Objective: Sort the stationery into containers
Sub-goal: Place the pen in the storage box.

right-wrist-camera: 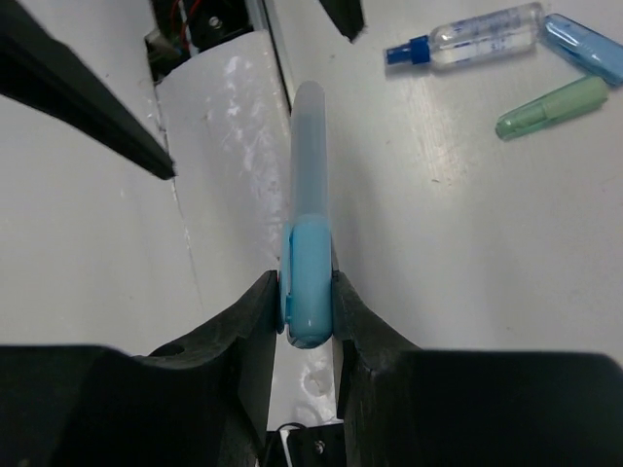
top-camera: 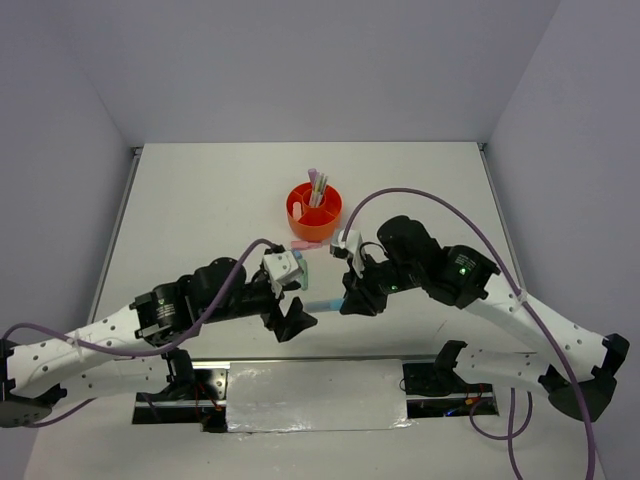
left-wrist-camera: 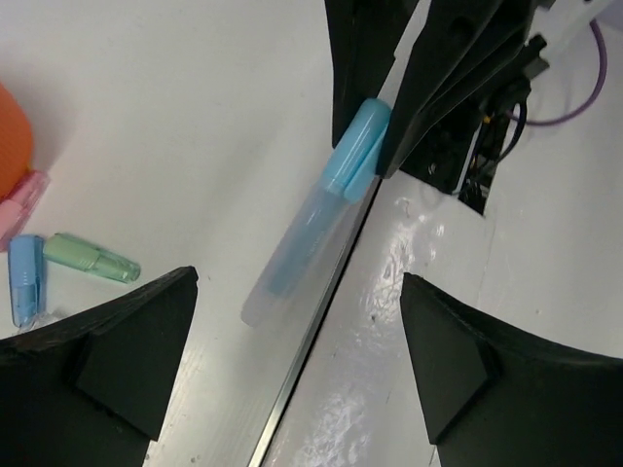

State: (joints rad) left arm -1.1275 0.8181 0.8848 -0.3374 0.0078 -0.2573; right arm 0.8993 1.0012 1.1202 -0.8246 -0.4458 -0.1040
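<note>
Grey walls close in a white table (top-camera: 200, 200), the orange organizer (top-camera: 314, 212) toward its back with a few pens standing in it. The left arm reaches in high, its gripper (left-wrist-camera: 299, 292) spread wide and empty. Before it hangs a blue highlighter (top-camera: 325, 305), clamped at the cap by the right gripper (right-wrist-camera: 307, 292), that arm held high

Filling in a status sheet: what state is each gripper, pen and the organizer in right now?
right gripper: shut on the held highlighter
held highlighter: capped, clamped at its cap end
left gripper: open, empty
orange organizer: upright, pens standing inside
green highlighter: lying loose
loose blue highlighter: lying loose
clear tube: lying down, blue cap on
pink highlighter: lying beside the organizer
</note>
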